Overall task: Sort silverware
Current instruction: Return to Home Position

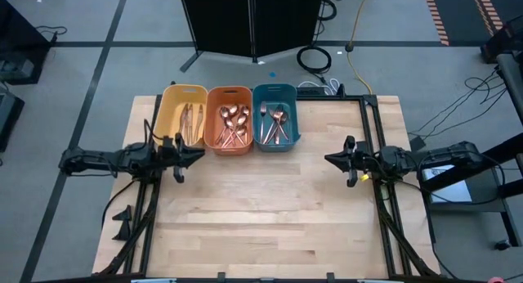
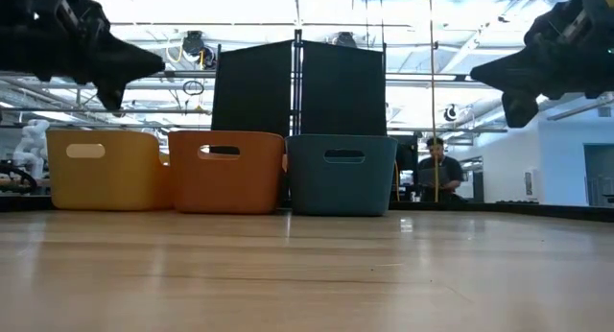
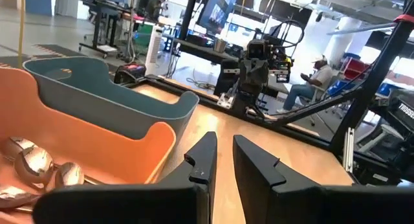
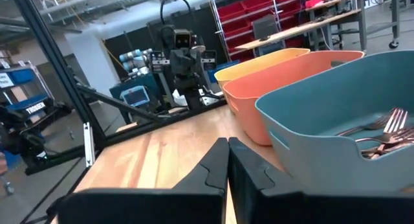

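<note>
The silverware lies sorted in three bins along the table's far edge. Knives (image 1: 192, 119) are in the yellow bin (image 1: 169, 103), spoons (image 1: 233, 123) in the orange bin (image 1: 230, 91), and forks (image 1: 275, 123) in the teal bin (image 1: 274, 87). My left gripper (image 1: 200, 154) hovers level at the table's left side, just near of the yellow bin. It points toward the middle, with a narrow gap between its fingers (image 3: 223, 138) and nothing in it. My right gripper (image 1: 327, 159) hovers level at the right side with its fingers (image 4: 227, 141) closed together and nothing in them.
Bare wooden tabletop (image 1: 261, 209) stretches between the two arms and toward the near edge. Black frame rails (image 1: 372, 128) run along the table's sides. A black panel (image 1: 249, 21) stands beyond the far edge. A person (image 2: 436, 169) sits far back in the room.
</note>
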`<state>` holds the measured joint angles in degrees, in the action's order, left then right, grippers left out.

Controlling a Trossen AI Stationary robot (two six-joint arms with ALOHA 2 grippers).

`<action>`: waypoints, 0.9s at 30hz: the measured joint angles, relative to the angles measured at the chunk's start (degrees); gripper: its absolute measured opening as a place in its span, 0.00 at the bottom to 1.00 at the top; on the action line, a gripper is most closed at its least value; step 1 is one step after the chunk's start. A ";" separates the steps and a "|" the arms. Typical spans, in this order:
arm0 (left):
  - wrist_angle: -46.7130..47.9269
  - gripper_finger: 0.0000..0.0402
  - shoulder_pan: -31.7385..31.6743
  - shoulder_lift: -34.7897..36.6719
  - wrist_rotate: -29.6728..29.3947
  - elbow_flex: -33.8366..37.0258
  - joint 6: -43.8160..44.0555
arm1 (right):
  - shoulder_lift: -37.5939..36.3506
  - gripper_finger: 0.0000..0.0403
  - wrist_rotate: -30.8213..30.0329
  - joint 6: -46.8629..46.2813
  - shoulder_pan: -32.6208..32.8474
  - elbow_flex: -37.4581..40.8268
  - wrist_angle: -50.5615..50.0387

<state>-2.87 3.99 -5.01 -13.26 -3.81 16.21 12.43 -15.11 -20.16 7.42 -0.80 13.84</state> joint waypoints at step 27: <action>0.15 0.12 -0.02 0.89 1.78 3.45 -5.07 | -0.05 0.00 7.59 9.01 0.11 -0.09 -11.69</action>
<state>-2.72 3.97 -4.12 -11.47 -0.36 11.14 12.38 -7.52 -11.15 7.53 -0.89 2.15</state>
